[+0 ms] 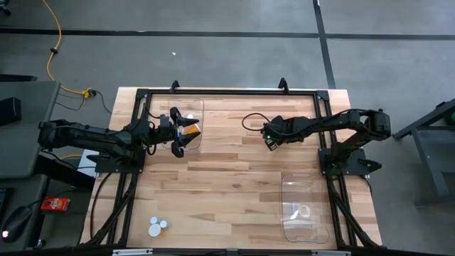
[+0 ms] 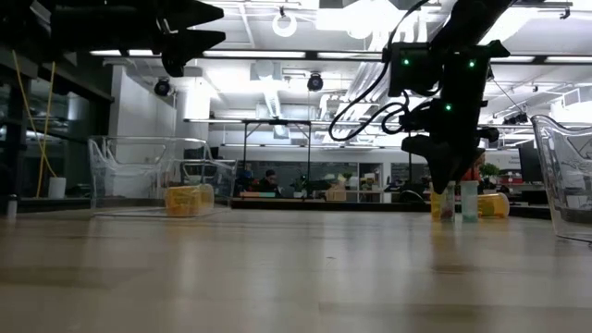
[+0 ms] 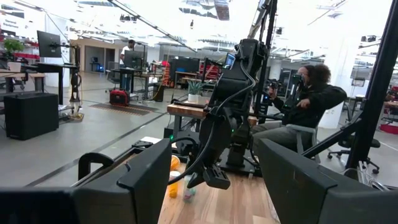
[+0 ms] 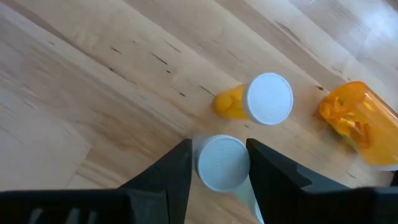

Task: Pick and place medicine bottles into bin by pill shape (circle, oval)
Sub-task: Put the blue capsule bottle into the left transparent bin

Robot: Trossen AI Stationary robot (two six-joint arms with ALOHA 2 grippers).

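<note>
Pointing straight down, the right gripper (image 4: 217, 163) straddles a white-capped bottle (image 4: 222, 162), fingers not quite closed

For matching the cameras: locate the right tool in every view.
High view: right tool, right of table centre.
Low view: right of middle, hanging over medicine bottles.
Left wrist view: centre, farther off.
Right wrist view: bottom, its fingers either side of a white cap.
Landmark: those bottles, though not visible from above.

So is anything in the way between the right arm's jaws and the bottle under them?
Nothing visible. The white-capped bottle sits right between the open jaws; an amber bottle stands close beside it, apart.
</note>
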